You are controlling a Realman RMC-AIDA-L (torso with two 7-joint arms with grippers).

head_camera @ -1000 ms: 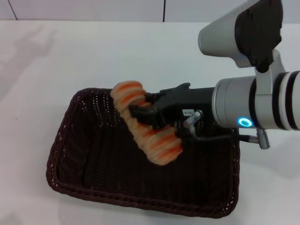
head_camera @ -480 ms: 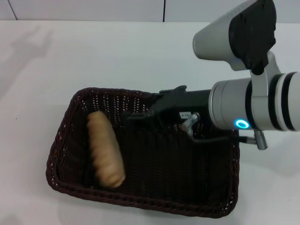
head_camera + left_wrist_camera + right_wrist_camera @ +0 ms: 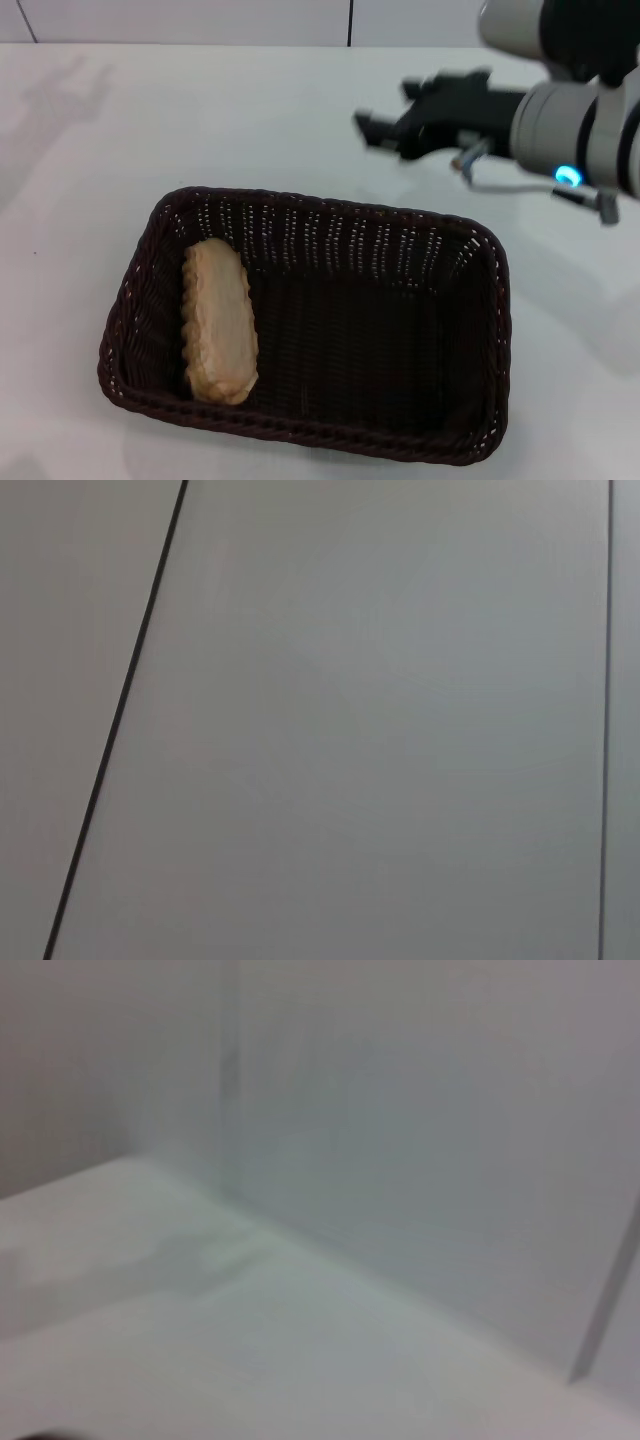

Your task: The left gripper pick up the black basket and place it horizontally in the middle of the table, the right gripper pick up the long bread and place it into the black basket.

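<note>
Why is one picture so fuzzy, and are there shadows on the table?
The right wrist view is out of focus, showing only soft grey wall and pale surface. The left wrist view shows only flat, evenly lit grey wall panels. In the head view, faint grey shadows lie on the table, the black basket looks very dark inside, the long bread is clear, and the right gripper looks slightly smeared.

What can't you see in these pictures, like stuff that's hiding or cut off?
- Left gripper: in no view; the left wrist view shows only a blank grey wall.
- Right gripper: in the head view its arm runs off the right edge; the right wrist view shows only blurry table and wall.
- Long bread: its striped top is hidden, facing down in the black basket.
- Table: the basket covers its middle.
</note>
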